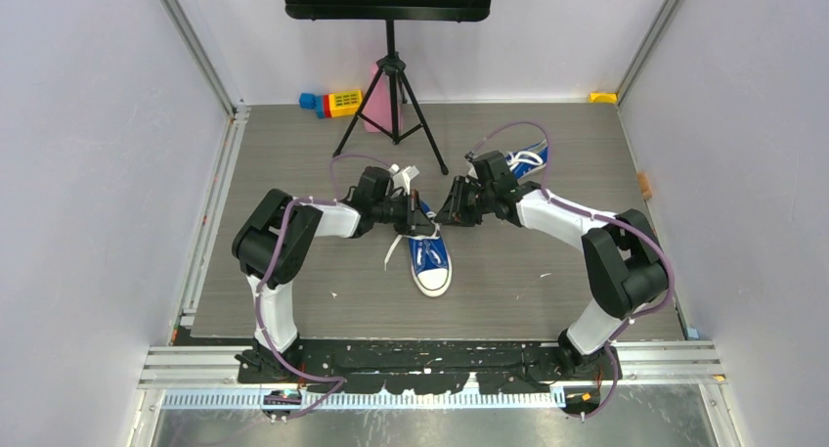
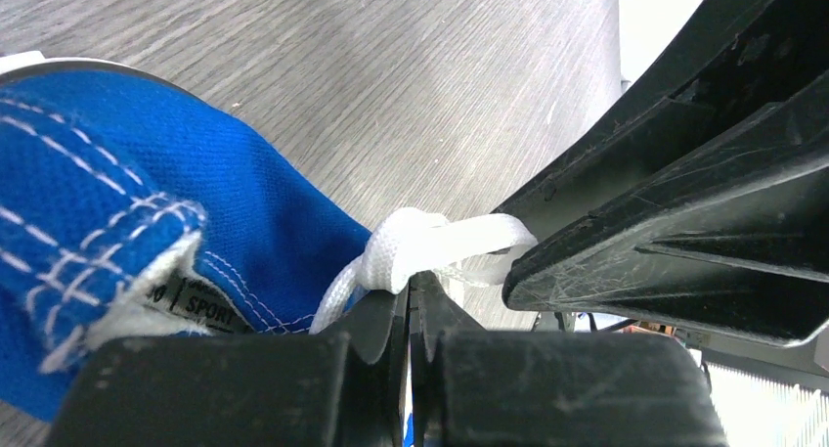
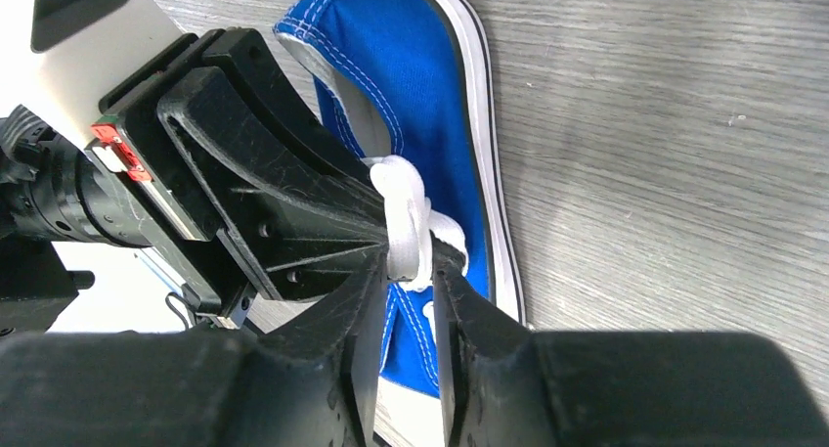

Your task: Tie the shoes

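Note:
One blue shoe lies mid-table, its white toe cap towards the arms. The second shoe lies behind the right arm, partly hidden. My left gripper and right gripper meet tip to tip above the near shoe's heel end. In the left wrist view the left gripper is shut on a bunched white lace beside the blue canvas. In the right wrist view the right gripper is closing on the same lace bundle over the shoe. A loose lace end trails left of the shoe.
A black tripod stand stands at the back centre, one leg close behind the grippers. A pink object and coloured toy blocks lie at the back edge. A yellow item sits in the back right corner.

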